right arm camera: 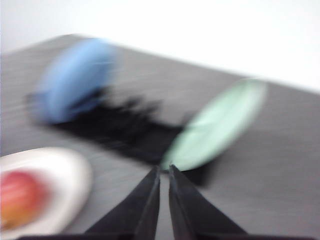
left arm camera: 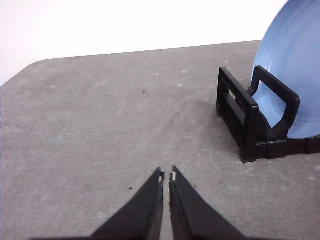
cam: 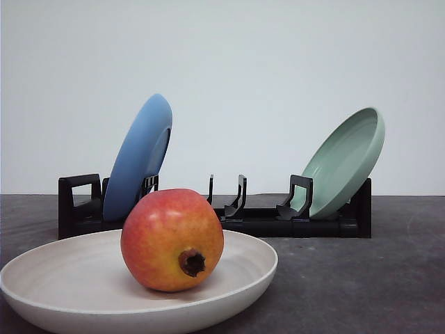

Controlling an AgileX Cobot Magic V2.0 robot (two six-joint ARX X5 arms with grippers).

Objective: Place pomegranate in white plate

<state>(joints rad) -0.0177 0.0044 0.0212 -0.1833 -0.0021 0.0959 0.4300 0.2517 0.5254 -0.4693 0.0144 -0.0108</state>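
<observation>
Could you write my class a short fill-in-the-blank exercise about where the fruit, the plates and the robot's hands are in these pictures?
1. The pomegranate sits in the ____ plate.
2. The blue plate and the green plate lean in a black ____.
3. The pomegranate's dark stub points toward the ____.
4. The left hand and the right hand are both ____, holding nothing.

Missing words: white; rack; camera; shut

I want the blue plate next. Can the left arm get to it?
Probably yes. The left gripper, shut, faces bare table, with the blue plate leaning in the black rack just ahead; nothing sits between them.
</observation>
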